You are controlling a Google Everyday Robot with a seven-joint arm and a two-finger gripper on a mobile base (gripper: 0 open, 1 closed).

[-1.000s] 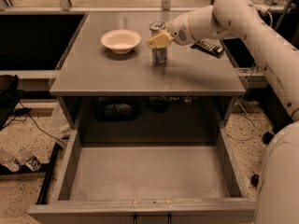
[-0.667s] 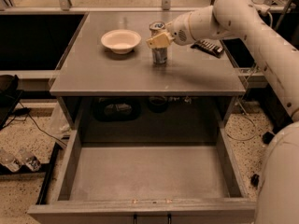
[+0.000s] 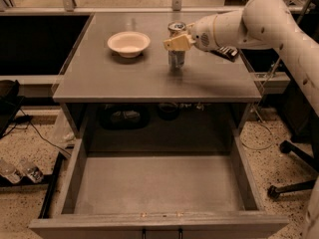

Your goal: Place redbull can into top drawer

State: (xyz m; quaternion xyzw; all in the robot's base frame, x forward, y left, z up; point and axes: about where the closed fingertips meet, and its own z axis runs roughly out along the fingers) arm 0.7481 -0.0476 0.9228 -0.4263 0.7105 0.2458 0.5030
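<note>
The redbull can (image 3: 175, 59) is held upright just above the grey table top (image 3: 149, 81), right of centre. My gripper (image 3: 178, 42) reaches in from the right and sits around the can's upper half. One cream finger (image 3: 174, 43) lies across the can's front and the other is hidden behind the can. The top drawer (image 3: 159, 183) is pulled wide open below the table's front edge, its flat bottom bare and its front panel (image 3: 159, 225) nearest the camera.
A white bowl (image 3: 128, 43) sits on the table left of the can. A flat dark packet (image 3: 227, 53) lies behind my arm at the table's right edge. Office chair legs (image 3: 291, 168) stand on the floor to the right. Bottles (image 3: 20, 171) lie on the floor at the left.
</note>
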